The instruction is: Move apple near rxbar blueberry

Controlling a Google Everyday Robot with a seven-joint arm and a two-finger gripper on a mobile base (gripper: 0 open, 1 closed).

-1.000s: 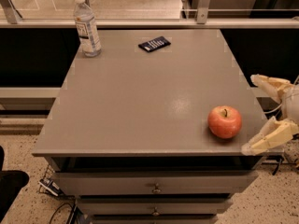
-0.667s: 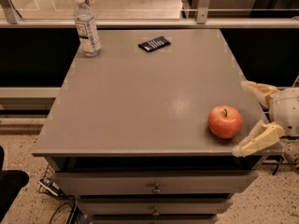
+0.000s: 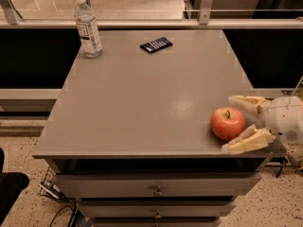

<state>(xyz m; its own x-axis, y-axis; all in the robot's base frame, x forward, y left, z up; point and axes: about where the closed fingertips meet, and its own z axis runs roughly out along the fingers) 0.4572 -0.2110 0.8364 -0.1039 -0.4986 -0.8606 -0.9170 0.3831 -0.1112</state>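
The red-orange apple [image 3: 227,123] sits on the grey table [image 3: 142,98] near its front right corner. My gripper [image 3: 235,124] reaches in from the right at table height, open, with one cream finger [image 3: 247,103] behind the apple and the other in front of it, so the apple lies between them. I cannot tell if the fingers touch it. The rxbar blueberry [image 3: 156,44], a flat dark navy bar with white lettering, lies at the back middle of the table, far from the apple.
A clear plastic water bottle [image 3: 87,27] stands upright at the table's back left corner. A metal rail and glass run behind the table. Drawers with small knobs [image 3: 157,191] sit below the front edge.
My gripper has moved left from beyond the table's right edge, and its fingers now straddle the apple. The apple, bar and bottle have not moved.
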